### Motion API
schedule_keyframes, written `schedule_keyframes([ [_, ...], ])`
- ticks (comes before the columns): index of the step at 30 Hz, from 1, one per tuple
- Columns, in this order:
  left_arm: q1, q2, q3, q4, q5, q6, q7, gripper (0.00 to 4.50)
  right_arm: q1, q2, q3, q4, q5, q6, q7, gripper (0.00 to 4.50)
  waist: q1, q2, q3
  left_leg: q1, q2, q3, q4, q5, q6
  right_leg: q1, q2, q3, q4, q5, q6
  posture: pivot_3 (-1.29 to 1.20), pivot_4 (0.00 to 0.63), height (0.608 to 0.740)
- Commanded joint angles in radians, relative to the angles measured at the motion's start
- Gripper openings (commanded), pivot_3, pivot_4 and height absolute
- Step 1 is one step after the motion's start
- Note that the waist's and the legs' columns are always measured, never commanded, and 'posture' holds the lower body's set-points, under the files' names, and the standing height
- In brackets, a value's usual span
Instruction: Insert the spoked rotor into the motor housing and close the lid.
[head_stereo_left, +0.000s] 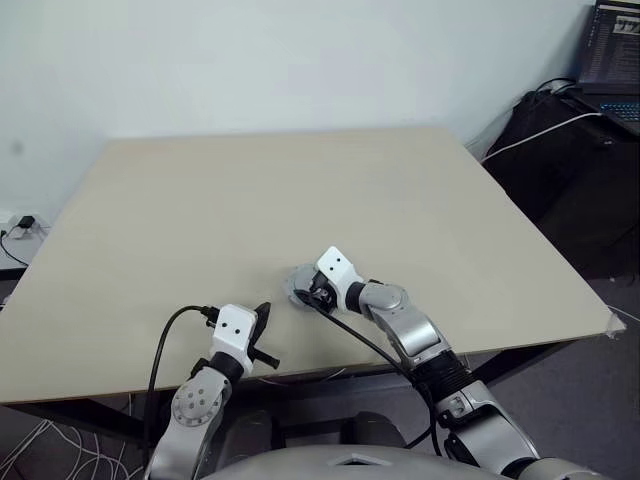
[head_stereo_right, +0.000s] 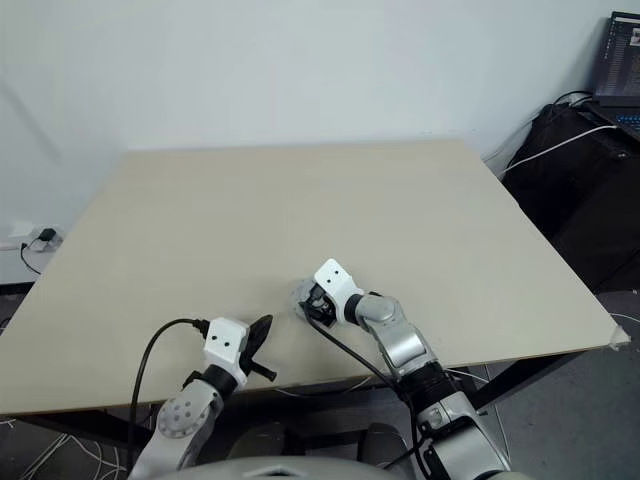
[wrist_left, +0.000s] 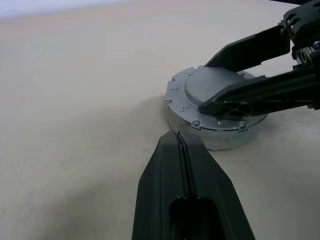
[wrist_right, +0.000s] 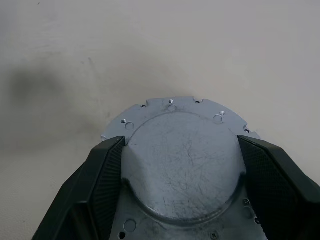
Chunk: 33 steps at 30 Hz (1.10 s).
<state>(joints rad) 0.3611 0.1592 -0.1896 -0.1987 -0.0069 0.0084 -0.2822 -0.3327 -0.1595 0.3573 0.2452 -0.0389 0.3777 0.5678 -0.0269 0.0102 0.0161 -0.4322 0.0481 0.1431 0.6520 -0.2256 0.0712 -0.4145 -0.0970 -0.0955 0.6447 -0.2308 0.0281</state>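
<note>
The lid (wrist_right: 180, 165), a silvery-grey disc with a raised centre, lies flat and closed on the motor housing (wrist_left: 220, 137), a round puck on the table (head_stereo_left: 300, 190) near its front edge. The spoked rotor is hidden. My right gripper (wrist_right: 181, 141) is closed on the raised centre and reaches down onto the lid. Its two black fingers (wrist_left: 250, 95) straddle the raised centre, one on each side, and rest on the lid's top. My left gripper (wrist_left: 176, 134) is shut and holds nothing. It hovers by the table's front edge, a short way left of the housing, pointing towards it.
The beige table stretches far behind and to both sides of the housing. A black bag (head_stereo_left: 560, 150) with a white cable and a laptop (head_stereo_left: 615, 50) stand off the table at the right. A power strip (head_stereo_left: 20, 225) is low on the wall at the left.
</note>
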Motion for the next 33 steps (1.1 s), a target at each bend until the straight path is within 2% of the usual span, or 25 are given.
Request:
schedule_keyframes([
  [1, -0.006, -0.007, -0.005, -0.028, -0.003, -0.019, 0.006, 0.00, -0.003, -0.014, 0.011, 0.028, -0.016, 0.020, 0.011, 3.21, 0.000, 0.000, 0.000, 0.000, 0.000, 0.000, 0.000, 0.000, 0.000, 0.000, 0.000, 0.000, 0.000, 0.000, 0.000, 0.00, 0.000, 0.740],
  [9, -0.001, -0.010, -0.007, -0.022, -0.004, -0.024, 0.007, 0.00, 0.002, -0.005, -0.038, 0.003, 0.042, 0.080, 0.031, 3.21, 0.003, 0.000, 0.000, 0.000, 0.000, 0.000, -0.001, 0.000, 0.000, 0.000, 0.000, 0.000, -0.001, 0.000, 0.000, 0.00, 0.000, 0.740],
  [16, -0.001, -0.012, -0.008, -0.023, -0.004, -0.023, 0.010, 0.00, 0.010, -0.031, 0.000, -0.020, 0.018, 0.066, 0.046, 3.21, 0.003, 0.000, 0.000, 0.000, 0.000, 0.000, -0.002, 0.000, 0.000, 0.000, -0.001, 0.000, -0.002, 0.000, 0.000, 0.00, 0.000, 0.740],
  [21, 0.000, -0.015, -0.007, -0.020, -0.005, -0.026, 0.010, 0.00, 0.008, -0.040, 0.015, -0.012, -0.004, 0.041, 0.027, 3.21, 0.003, 0.000, 0.000, 0.000, 0.000, 0.000, -0.002, 0.000, 0.000, 0.000, -0.001, 0.000, -0.002, 0.000, 0.000, 0.00, 0.000, 0.740],
  [33, 0.003, -0.019, -0.002, -0.003, -0.009, -0.040, 0.008, 0.00, 0.001, 0.001, -0.041, 0.002, 0.026, 0.085, -0.028, 3.21, 0.002, 0.001, 0.000, 0.000, 0.000, 0.000, -0.003, 0.000, 0.000, 0.000, -0.001, 0.000, -0.001, 0.000, 0.000, 0.00, 0.000, 0.740],
])
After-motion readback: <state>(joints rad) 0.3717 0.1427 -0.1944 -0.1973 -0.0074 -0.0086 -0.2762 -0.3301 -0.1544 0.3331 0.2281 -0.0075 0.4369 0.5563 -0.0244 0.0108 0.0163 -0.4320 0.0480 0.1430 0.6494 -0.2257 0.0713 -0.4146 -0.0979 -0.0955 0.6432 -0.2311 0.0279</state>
